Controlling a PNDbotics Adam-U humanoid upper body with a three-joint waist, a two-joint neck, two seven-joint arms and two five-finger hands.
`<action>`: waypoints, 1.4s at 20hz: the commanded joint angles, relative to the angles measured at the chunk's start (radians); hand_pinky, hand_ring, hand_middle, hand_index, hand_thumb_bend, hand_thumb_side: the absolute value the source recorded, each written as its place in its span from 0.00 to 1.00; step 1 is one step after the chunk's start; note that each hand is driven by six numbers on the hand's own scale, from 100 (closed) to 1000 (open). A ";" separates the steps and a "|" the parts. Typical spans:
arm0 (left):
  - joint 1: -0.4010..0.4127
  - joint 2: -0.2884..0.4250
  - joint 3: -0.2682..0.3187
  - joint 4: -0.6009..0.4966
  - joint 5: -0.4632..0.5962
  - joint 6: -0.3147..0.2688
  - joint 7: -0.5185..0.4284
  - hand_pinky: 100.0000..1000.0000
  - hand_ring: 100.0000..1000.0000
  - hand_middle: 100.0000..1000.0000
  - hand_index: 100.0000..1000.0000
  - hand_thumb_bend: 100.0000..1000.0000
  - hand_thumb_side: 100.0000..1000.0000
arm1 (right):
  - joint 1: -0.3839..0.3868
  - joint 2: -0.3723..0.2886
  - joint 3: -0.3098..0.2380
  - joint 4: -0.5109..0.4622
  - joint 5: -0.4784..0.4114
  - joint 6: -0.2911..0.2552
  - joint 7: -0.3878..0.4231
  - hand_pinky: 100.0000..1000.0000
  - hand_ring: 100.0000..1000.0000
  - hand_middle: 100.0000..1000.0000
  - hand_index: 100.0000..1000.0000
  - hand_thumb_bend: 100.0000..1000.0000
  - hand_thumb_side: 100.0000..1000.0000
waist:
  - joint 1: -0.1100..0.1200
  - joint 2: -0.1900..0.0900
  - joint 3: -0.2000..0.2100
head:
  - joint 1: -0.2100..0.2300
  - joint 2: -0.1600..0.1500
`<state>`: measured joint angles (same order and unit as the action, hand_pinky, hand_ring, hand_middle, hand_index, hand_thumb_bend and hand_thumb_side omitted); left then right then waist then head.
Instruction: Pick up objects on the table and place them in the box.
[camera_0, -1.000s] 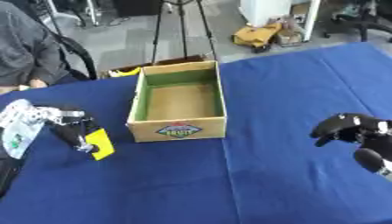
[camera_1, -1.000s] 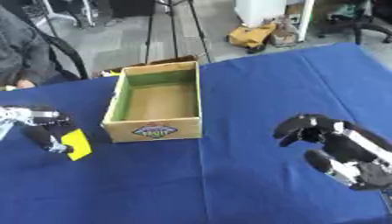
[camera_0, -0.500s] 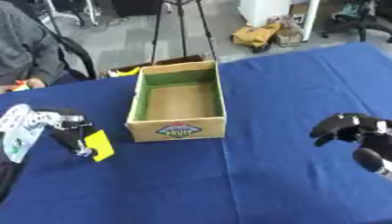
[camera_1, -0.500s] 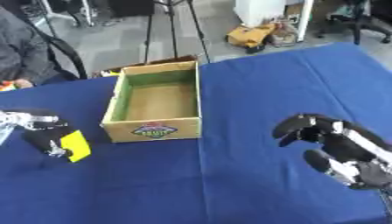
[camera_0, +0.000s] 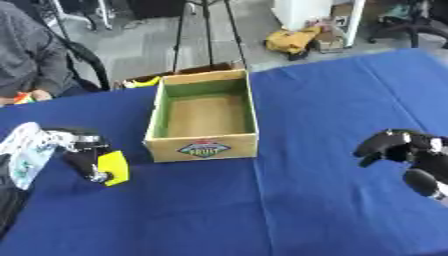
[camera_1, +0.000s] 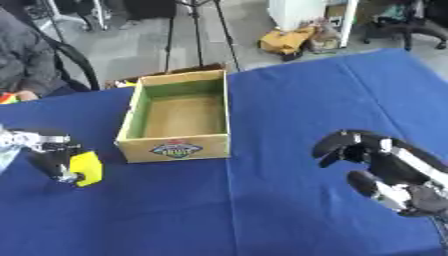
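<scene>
meanwhile left hand pinches yellow block beside open box.

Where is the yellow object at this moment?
The yellow object is at the left side of the blue table, in the left hand, just left of the cardboard box.

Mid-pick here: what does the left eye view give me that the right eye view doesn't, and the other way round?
The left eye view shows more of the white patterned wrap on the left arm. Only the right eye view shows the right hand with its forearm running toward the lower corner. Both show the left hand on the yellow object, the box with nothing in it, and the blue table.
</scene>
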<state>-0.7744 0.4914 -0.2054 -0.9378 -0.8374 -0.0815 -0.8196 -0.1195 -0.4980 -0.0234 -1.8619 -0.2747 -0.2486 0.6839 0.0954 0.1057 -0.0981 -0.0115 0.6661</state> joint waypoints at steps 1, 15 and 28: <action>-0.014 0.014 0.006 -0.007 -0.007 0.012 0.038 0.56 0.45 0.43 0.52 0.00 0.23 | -0.012 -0.018 -0.009 -0.011 0.005 -0.003 0.002 0.68 0.76 0.72 0.77 0.21 0.53 | -0.006 -0.010 -0.001 | -0.001 -0.010; -0.090 0.051 0.030 -0.113 0.031 0.035 0.070 0.57 0.41 0.40 0.49 0.00 0.25 | -0.008 -0.022 -0.008 -0.008 -0.002 -0.005 0.003 0.68 0.76 0.72 0.77 0.21 0.53 | -0.008 -0.022 -0.002 | -0.001 -0.009; -0.181 -0.087 0.064 -0.060 -0.103 0.102 0.186 0.58 0.46 0.44 0.52 0.00 0.26 | -0.029 -0.024 0.015 -0.009 -0.011 -0.004 0.027 0.68 0.76 0.72 0.77 0.21 0.53 | 0.000 -0.018 -0.057 | 0.035 -0.019</action>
<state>-0.9292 0.4059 -0.1595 -1.0009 -0.9218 0.0120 -0.6538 -0.1355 -0.4980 -0.0081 -1.8613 -0.2796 -0.2513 0.7056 0.1014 0.1000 -0.1602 0.0160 0.6575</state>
